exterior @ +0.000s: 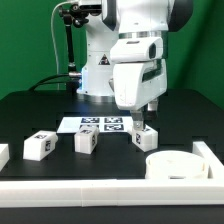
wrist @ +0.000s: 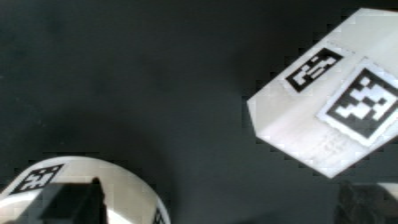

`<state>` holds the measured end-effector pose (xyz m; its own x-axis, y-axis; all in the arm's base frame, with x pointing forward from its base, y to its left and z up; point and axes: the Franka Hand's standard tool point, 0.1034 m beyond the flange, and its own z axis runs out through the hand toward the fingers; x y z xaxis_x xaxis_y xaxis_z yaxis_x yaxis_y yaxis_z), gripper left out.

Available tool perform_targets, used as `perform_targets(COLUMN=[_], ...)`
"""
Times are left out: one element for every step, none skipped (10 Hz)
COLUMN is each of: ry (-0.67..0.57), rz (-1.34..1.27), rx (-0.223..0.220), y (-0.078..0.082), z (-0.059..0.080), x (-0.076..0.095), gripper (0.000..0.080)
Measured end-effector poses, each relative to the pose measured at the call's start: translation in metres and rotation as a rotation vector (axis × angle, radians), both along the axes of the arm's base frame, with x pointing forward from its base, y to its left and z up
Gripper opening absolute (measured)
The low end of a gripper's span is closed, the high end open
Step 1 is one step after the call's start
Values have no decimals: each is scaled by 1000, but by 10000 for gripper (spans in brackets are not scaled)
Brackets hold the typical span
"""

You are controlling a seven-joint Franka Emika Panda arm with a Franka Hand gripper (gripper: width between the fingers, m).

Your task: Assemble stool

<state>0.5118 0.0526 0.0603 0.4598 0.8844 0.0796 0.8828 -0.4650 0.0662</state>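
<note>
Nearest the exterior camera, a long white border rail (exterior: 100, 192) runs along the front edge of the black desk (exterior: 30, 115). Just behind it, toward the exterior view's right, the round white seat (exterior: 178, 165) lies flat on the desk, close to the corner of the rails.

Three small blocky legs stand in a loose row farther back, each showing black-and-white tags: the left leg (exterior: 40, 146), the middle leg (exterior: 87, 141) and the right leg (exterior: 147, 137). They are apart from one another and from the seat. Behind the middle and right legs, the marker board (exterior: 103, 124) lies flat on the desk.

The white arm (exterior: 135, 65) reaches down over the right leg, and the end effector (exterior: 149, 110) hangs just to one side of it. The exterior view does not show whether the fingertips graze the top of the block.

In the wrist view the two dark fingertips (wrist: 68, 206) appear blurred at the two bottom corners. They stand wide apart with only bare desk between them, and nothing is gripped. The right leg (wrist: 329, 100) sits off to one side of that gap, outside the fingers, with two of its tags facing the camera. Part of the seat (wrist: 111, 178) curves in behind one fingertip and carries a tag.
</note>
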Motion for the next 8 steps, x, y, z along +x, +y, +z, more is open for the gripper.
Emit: perform_targets(ry=[1, 4, 7, 15, 25, 31, 35, 42], rz=[-15, -84, -161, -300, -422, -487, -533, -619], rx=[2, 9, 18, 36, 51, 59, 68, 81], y=[-1, 0, 0, -2, -3, -3, -3, -2], z=[0, 0, 0, 0, -1, -2, -2, -2], x=[0, 0, 0, -1, -3, -4, -4, -4], gripper=[649, 649, 649, 649, 649, 649, 649, 649])
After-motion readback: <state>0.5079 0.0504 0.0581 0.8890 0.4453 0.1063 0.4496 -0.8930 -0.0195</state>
